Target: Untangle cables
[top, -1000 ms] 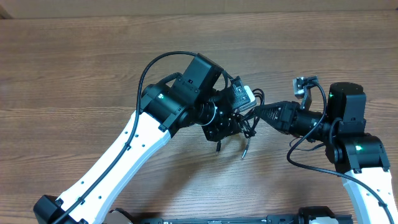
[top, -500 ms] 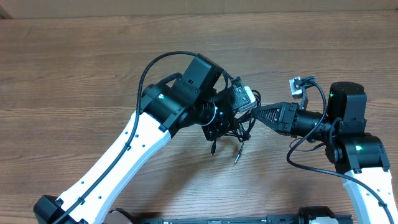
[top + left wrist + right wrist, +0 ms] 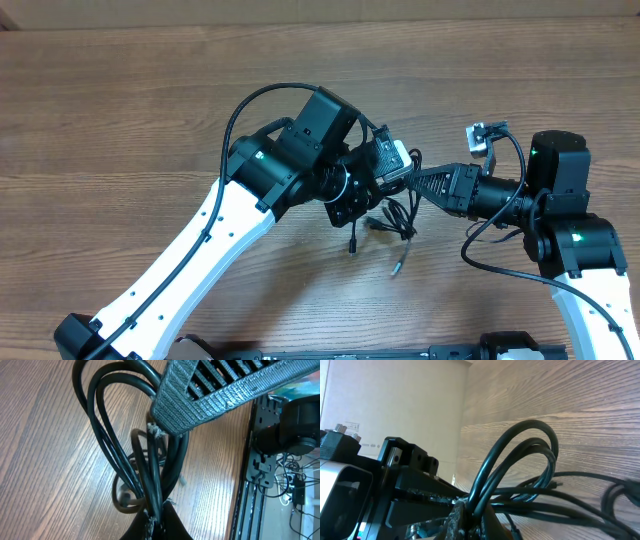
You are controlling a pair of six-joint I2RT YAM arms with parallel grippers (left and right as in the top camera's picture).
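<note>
Black cables (image 3: 151, 482) bunch at mid-table (image 3: 120, 120), between my two arms. I read the left gripper (image 3: 157, 519) as clamped on the strands and the right gripper (image 3: 469, 516) as pinched on the loops. Two plug ends trail loose.

Glossy black cables (image 3: 150, 477); brown wood-grain table (image 3: 120, 120); white-and-black arms (image 3: 195, 250); one plug tip (image 3: 397, 267) perhaps silvery.

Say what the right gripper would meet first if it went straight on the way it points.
Likely the left gripper: it sits just ahead of the right gripper, which seems shut on the cables between them. Their relative height is unclear from overhead.
</note>
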